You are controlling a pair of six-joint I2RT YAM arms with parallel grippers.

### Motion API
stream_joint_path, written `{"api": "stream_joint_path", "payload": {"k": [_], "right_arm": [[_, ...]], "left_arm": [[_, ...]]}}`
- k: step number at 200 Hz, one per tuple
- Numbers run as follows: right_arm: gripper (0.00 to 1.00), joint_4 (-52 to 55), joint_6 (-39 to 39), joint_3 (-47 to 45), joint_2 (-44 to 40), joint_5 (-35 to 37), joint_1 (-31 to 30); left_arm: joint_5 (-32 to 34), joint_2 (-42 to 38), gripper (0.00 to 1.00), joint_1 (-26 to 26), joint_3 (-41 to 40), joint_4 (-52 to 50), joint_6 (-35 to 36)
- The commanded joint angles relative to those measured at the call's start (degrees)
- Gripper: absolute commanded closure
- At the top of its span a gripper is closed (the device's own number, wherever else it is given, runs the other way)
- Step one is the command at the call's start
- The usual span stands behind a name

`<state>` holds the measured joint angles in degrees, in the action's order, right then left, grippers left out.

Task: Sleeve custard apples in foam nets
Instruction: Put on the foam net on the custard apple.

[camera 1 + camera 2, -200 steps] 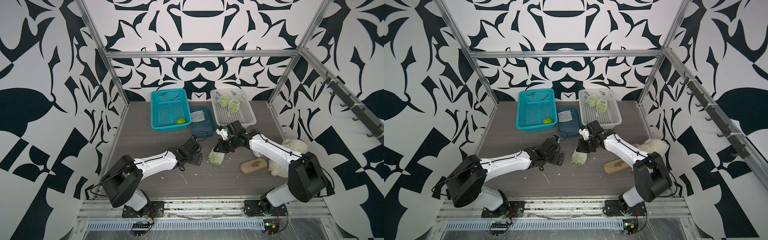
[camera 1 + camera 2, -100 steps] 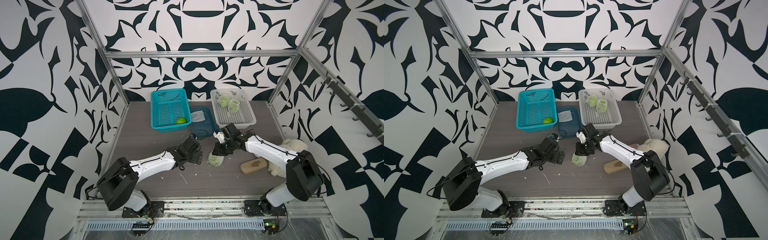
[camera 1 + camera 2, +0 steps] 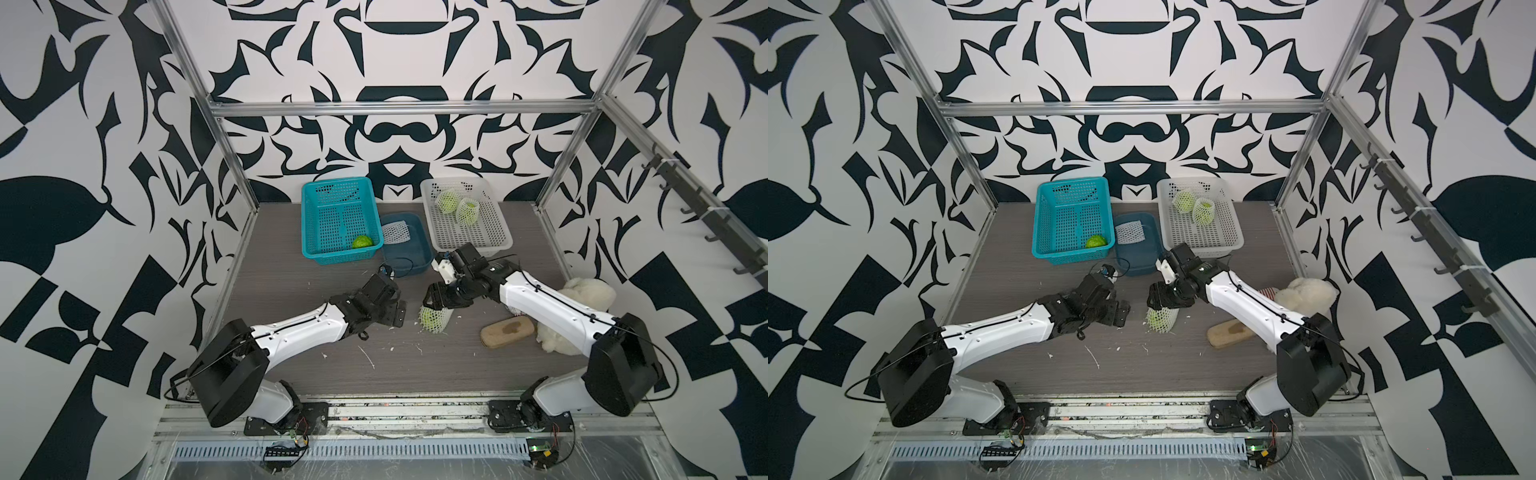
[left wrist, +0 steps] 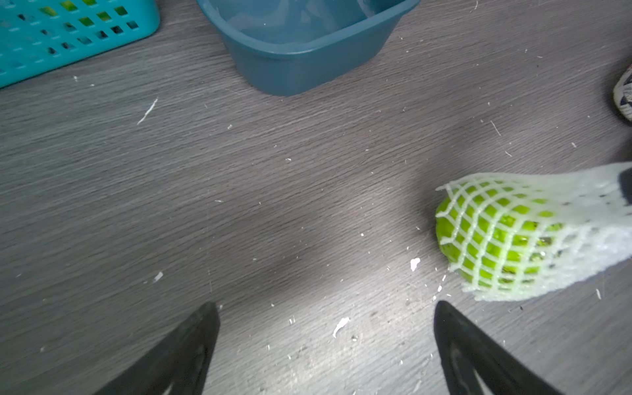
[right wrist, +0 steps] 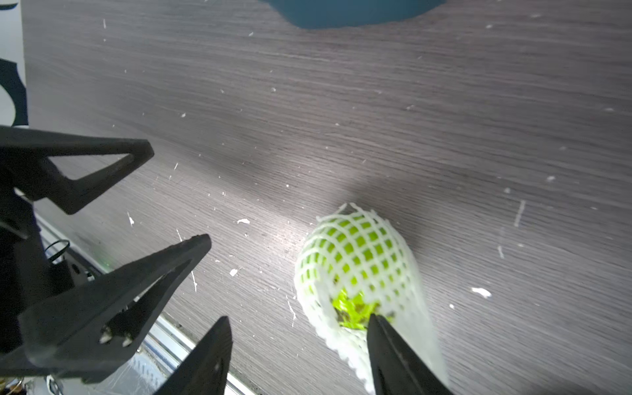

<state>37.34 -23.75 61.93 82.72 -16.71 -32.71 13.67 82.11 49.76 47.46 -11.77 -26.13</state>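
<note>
Fig. | R claw (image 5: 298,317): jaws part open, one finger at mouth of net (image 5: 359,236), no grip you can see | L claw (image 4: 325,303): wide open, empty | apple (image 4: 478,236) in net, on table (image 3: 282,299) btwn claws | behind: tub (image 4: 301,68), teal basket (image 3: 316,249) w/ bare apple (image 3: 362,242) | block (image 3: 507,331) near; plush (image 3: 590,291) by R arm (image 3: 552,309)
</note>
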Motion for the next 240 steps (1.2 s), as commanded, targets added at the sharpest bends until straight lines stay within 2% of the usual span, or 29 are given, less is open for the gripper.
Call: {"api": "stream_joint_path", "payload": {"k": [1,12,17,22,27,55,123,167,240], "right_arm": [[0.32,3.61,1.08,3.4,-2.76,4.23,-0.19],[0.29,3.77,0.83,3.75,-3.97,5.33,-0.25],[0.2,3.92,0.62,3.86,-4.49,5.97,-0.24],[0.02,4.05,0.41,3.85,-5.11,6.66,-0.23],[0.0,4.05,0.31,3.71,-5.7,7.44,-0.2],[0.0,4.1,0.3,0.97,-7.58,11.11,-0.22],[0.01,-4.79,-5.34,-7.68,-5.24,12.02,-4.2],[0.12,-9.31,-8.18,-8.63,-0.05,12.84,-5.18],[0.17,-13.98,-10.46,-10.07,4.53,12.77,-5.56]], "left_arm": [[-1.3,-1.24,0.0,-0.36,1.29,-0.06,0.18],[-2.19,-1.25,0.0,-0.36,1.64,0.29,0.45],[-2.25,-1.25,0.0,-0.36,1.79,0.49,0.62],[-2.17,-1.16,0.0,-0.36,1.85,0.72,0.79],[-1.87,-1.08,0.0,-0.31,1.9,0.99,1.03],[-2.35,-1.11,0.0,-1.93,1.67,2.69,0.31],[-5.61,-2.1,0.0,-7.78,-0.85,8.1,-3.69],[-6.94,-2.02,0.0,-9.2,-1.53,8.91,-4.19],[-7.87,-3.18,0.0,-10.46,-3.52,10.1,-4.85]]}}
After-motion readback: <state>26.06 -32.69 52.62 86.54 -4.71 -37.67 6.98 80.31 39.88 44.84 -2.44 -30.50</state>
